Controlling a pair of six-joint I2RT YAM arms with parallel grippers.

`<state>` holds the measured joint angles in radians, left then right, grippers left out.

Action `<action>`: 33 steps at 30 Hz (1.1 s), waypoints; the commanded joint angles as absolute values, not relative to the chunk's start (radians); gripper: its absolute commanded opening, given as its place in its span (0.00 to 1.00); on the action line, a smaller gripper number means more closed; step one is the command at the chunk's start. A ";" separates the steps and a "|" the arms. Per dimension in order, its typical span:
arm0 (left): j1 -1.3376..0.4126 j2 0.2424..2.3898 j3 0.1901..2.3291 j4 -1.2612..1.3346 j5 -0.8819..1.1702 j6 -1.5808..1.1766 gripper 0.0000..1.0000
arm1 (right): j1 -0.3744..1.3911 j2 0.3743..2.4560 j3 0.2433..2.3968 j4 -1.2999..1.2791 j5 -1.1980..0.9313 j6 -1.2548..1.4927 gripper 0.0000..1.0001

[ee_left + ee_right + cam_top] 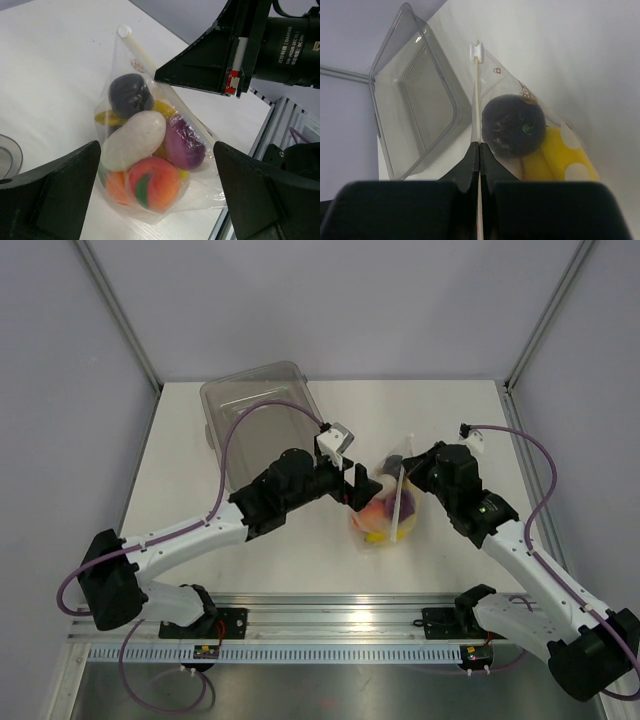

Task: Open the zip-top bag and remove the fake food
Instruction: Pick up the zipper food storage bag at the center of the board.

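right tool point(479, 146) pinching zip-top bag point(512, 122) zipper edge; left tool point(156, 155) spread, bag just ahead

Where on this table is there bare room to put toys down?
Bare table lies between bag and rail, and behind the bag, right of the tub. Crowded: the middle, where left pincer and right pincer flank the bag.

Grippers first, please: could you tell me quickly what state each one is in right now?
Left gripper: open, just short of the zip-top bag.
Right gripper: shut on the zip-top bag's zipper strip.
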<state>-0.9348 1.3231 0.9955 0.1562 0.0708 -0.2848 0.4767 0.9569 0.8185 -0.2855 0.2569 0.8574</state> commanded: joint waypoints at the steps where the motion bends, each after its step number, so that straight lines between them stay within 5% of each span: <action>1: -1.021 1.325 1.067 0.114 -0.067 -0.227 0.99 | 0.476 0.971 0.877 -0.290 0.311 0.928 0.00; 12: -1.250 1.469 1.215 0.026 -0.498 -0.028 0.99 | 0.476 0.966 0.896 -0.328 0.302 0.999 0.00; 24: -1.264 1.589 1.305 -0.029 -0.563 -0.066 0.91 | 0.476 0.919 0.881 -0.327 0.284 1.002 0.00; 28: -1.264 1.627 1.331 -0.041 -0.571 -0.075 0.85 | 0.474 0.916 0.877 -0.330 0.270 1.006 0.00; 33: -1.264 1.651 1.355 -0.049 -0.566 -0.080 0.56 | 0.474 0.904 0.868 -0.322 0.261 1.009 0.00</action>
<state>-1.2629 1.6405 1.3056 -0.0624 -0.5350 -0.0776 0.4767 0.9386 0.8486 -0.3496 0.2687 0.9916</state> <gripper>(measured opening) 0.611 0.010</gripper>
